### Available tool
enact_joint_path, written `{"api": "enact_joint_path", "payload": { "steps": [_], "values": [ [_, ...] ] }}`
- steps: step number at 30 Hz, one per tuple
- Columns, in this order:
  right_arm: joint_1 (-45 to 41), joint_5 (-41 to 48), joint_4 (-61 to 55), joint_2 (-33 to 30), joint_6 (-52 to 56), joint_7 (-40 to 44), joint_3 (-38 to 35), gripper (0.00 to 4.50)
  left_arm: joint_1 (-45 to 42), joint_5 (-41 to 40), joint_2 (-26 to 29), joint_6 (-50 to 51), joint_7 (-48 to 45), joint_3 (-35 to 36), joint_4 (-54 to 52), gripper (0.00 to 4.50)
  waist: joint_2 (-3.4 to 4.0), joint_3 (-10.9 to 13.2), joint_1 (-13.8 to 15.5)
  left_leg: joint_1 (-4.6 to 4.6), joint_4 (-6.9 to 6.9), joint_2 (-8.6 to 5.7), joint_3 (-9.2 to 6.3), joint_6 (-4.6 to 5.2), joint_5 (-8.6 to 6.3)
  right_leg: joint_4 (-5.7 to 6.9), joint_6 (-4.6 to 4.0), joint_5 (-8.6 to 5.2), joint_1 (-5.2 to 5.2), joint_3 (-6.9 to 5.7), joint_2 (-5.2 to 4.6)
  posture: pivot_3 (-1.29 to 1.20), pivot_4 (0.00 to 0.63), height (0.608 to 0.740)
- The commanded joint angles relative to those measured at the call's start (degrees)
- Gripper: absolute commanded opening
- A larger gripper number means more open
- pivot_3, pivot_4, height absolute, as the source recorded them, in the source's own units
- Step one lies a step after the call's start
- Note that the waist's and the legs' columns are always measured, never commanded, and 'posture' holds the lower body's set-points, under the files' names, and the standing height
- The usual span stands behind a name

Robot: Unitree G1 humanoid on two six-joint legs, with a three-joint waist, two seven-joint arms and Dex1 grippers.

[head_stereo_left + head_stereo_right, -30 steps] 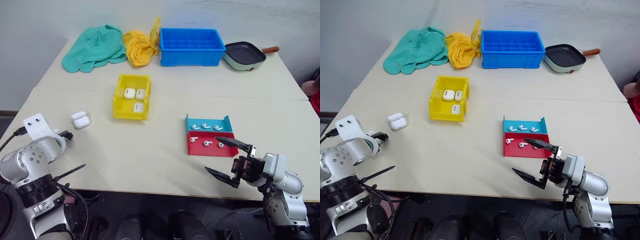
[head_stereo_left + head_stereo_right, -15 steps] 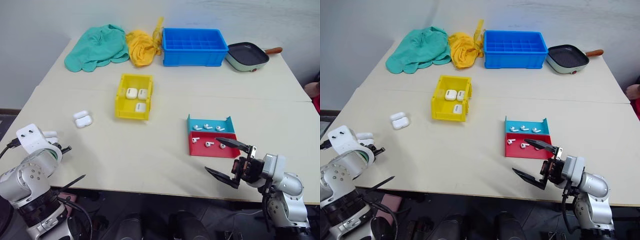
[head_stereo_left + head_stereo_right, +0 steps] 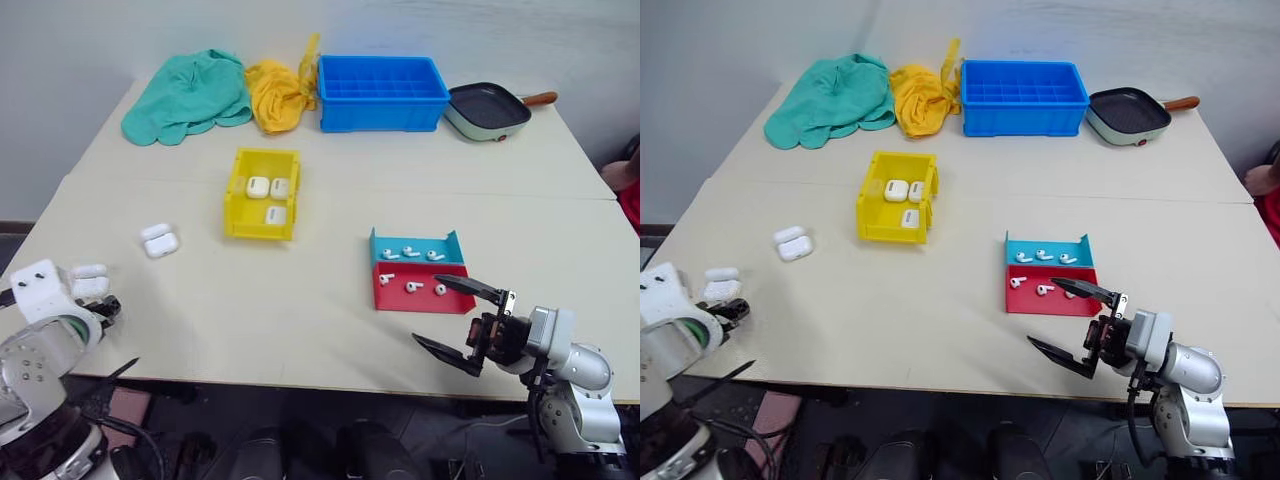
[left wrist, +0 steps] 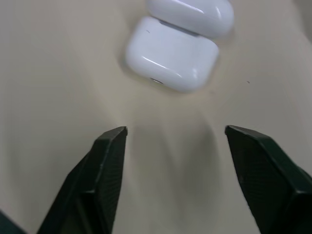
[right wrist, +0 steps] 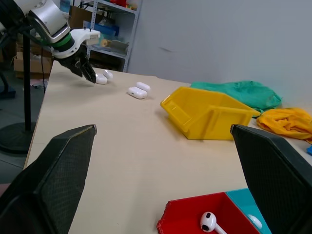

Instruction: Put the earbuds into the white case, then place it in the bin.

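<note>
Step in hand, as judged: the start of loading, with no earbud lifted and no case gripped. Next move calls for picking one earbud from the trays, seating it in an open case, then shutting the lid and carrying the case to the bin.

Pale tabletop across most of the head view. At upper left, a green cloth and a yellow cloth; at upper centre, a blue crate; at upper right, a pan. Left of centre, the bin, yellow, with three shut cases inside.

Right of centre, a teal tray touching a red tray, each with three of the earbuds.

At lower right, the right gripper, jaws wide and empty, just beside the red tray's near edge and not touching any earbud.

At lower left, the left gripper, jaws apart with bare tabletop between them.

Near it, the white case, lid open, flat on the tabletop; just ahead of the left jaws in the left wrist view, clear of both tips, well apart from bin and trays. Farther up the left side, a second open case, between the first one and the bin.
</note>
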Motion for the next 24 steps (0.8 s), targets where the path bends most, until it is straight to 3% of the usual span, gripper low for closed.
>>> {"api": "enact_joint_path", "payload": {
  "steps": [1, 7, 14, 24],
  "values": [
    [-0.3, 1.1, -3.1, -0.6, 0.7, -1.2, -0.6, 4.5, -0.6, -0.3, 4.1, 0.0, -4.0, -1.6, 0.0, 4.46, 0.0, 0.0, 0.1, -0.01, 0.0, -0.01, 0.0, 0.01, -0.01, -0.02, 0.0, 0.0, 0.01, 0.0, -0.01, 0.0, 0.15, 0.74],
    [-0.3, 0.9, -5.2, -0.4, 2.1, -2.9, -0.1, 4.5, -0.3, 1.5, 13.1, -1.8, -11.4, -5.1, 8.8, 4.49, 0.01, 0.0, -0.1, -0.05, -0.08, -0.01, -0.08, 0.01, -0.03, -0.11, 0.0, 0.0, -0.02, -0.05, -0.02, 0.0, 0.15, 0.74],
    [-0.7, 0.7, -5.6, -0.4, 2.5, -3.6, -0.2, 4.5, -1.0, 2.8, 21.3, -11.4, -20.2, -11.9, 23.4, 4.49, 0.01, 0.0, 0.0, -0.07, -0.11, -0.01, -0.1, 0.04, -0.04, -0.13, -0.01, 0.0, -0.05, -0.08, -0.05, 0.0, 0.15, 0.74],
    [-1.6, 1.3, -6.6, 0.0, 2.6, -4.0, 0.3, 4.5, -5.4, 5.7, 25.2, -21.0, -25.5, -19.5, 36.0, 4.49, 0.01, 0.0, 0.0, -0.13, -0.13, -0.01, -0.14, 0.1, -0.07, -0.16, 0.0, 0.0, -0.06, -0.16, -0.09, 0.0, 0.15, 0.74]
  ]
}}
